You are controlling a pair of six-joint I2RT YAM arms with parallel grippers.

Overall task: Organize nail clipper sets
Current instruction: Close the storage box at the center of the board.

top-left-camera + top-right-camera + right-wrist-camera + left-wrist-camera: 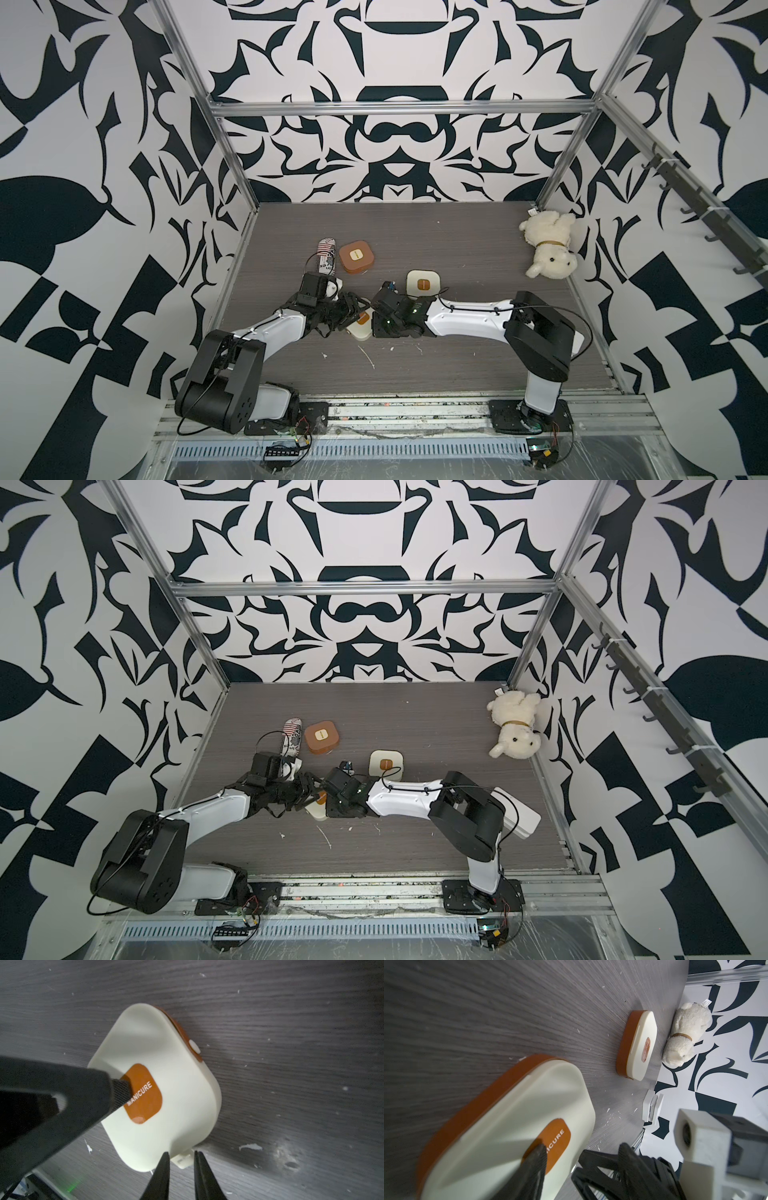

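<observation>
Two slim tips of your right gripper (181, 1166) stand narrowly apart with a small cream tab (182, 1160) between them. Whether they pinch it or only flank it, you cannot tell.

That tab juts from the edge of the near cream case (176, 1095), so the case lies straight ahead of those jaws, lid up and flat on the table (291, 1022). As a rounded square it has no long axis to line up with; only the tab's side gives you a direction.

Your left gripper (353, 311) meets the case from the opposite side and sets one fingertip (121, 1093) on its brown label (145, 1101). The other finger cannot be sorted from the dark parts beside it, so that jaw state is unclear. Both arms are at the case, but the right is nearer the tab. I judge the coming move is the right arm's, while the left pins the lid.

Count outward from that case: three cases, all closed — two cream, one brown.
- The second cream case (423, 284) sits just beyond it toward the back wall.
- The brown case (356, 257) is farther back, on the left arm's side.
- One crushed striped can (327, 253) lies further out that way.
- One plush dog (548, 245) is well apart, toward the far right corner.

No loose clippers show.
</observation>
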